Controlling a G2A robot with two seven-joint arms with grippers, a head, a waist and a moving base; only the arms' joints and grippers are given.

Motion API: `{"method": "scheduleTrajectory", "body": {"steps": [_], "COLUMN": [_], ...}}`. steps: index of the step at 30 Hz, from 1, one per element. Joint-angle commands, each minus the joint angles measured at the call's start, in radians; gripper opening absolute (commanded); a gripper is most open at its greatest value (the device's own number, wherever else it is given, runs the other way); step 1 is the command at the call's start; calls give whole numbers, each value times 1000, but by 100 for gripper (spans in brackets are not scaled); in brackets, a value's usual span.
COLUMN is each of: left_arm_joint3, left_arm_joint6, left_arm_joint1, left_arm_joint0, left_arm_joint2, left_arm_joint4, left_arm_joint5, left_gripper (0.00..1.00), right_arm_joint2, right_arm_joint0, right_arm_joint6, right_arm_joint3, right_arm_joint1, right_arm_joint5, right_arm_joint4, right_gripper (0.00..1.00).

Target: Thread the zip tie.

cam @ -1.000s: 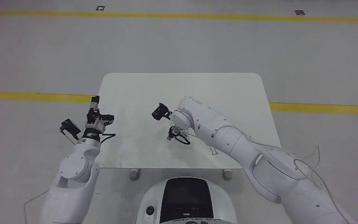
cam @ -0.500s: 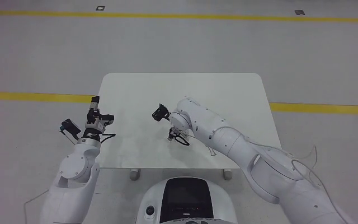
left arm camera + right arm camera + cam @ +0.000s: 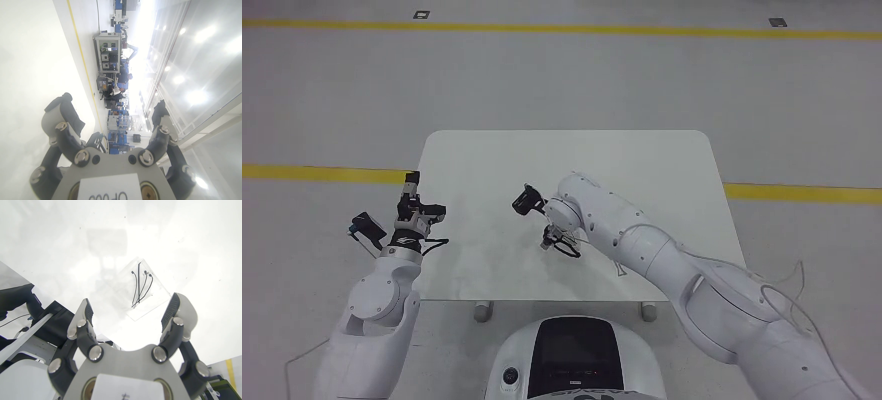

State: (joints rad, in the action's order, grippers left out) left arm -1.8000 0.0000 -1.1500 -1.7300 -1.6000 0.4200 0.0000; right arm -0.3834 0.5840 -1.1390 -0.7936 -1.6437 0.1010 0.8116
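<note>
Your right hand (image 3: 130, 299) hangs over white table (image 3: 56, 237), fingers spread, gripping nothing. Black zip ties (image 3: 139, 285) lie bundled in clear tray (image 3: 160, 289) on table beneath it. Your left hand (image 3: 112, 100), also spread and empty, sits at table's left edge.

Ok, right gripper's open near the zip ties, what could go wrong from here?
The thin black zip ties cross each other, so the open right gripper may pinch several at once. They lie flat in a clear tray, so the gripper could strike its rim or shove it instead of gripping a tie.
</note>
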Motion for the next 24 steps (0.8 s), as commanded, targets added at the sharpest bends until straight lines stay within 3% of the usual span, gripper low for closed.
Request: {"method": "scheduleTrajectory", "body": {"steps": [1,9,15,24], "left_arm_joint3": [0,0,0,0], "left_arm_joint6": [0,0,0,0], "left_arm_joint1": [0,0,0,0], "left_arm_joint0": [0,0,0,0], "left_arm_joint2": [0,0,0,0], "left_arm_joint4": [0,0,0,0], "left_arm_joint5": [0,0,0,0], "left_gripper": [100,100,100,100], "right_arm_joint2": [-2,-5,-4,-7], "right_arm_joint0": [-1,0,6,8], "right_arm_joint6": [1,21,38,51], "right_arm_joint3": [7,42,68,122], "right_arm_joint1": [-4,-22,-36,-59], "right_arm_joint5": [4,-11,-20,-20], "right_arm_joint4": [2,31,53,72], "right_gripper": [40,33,22,23]}}
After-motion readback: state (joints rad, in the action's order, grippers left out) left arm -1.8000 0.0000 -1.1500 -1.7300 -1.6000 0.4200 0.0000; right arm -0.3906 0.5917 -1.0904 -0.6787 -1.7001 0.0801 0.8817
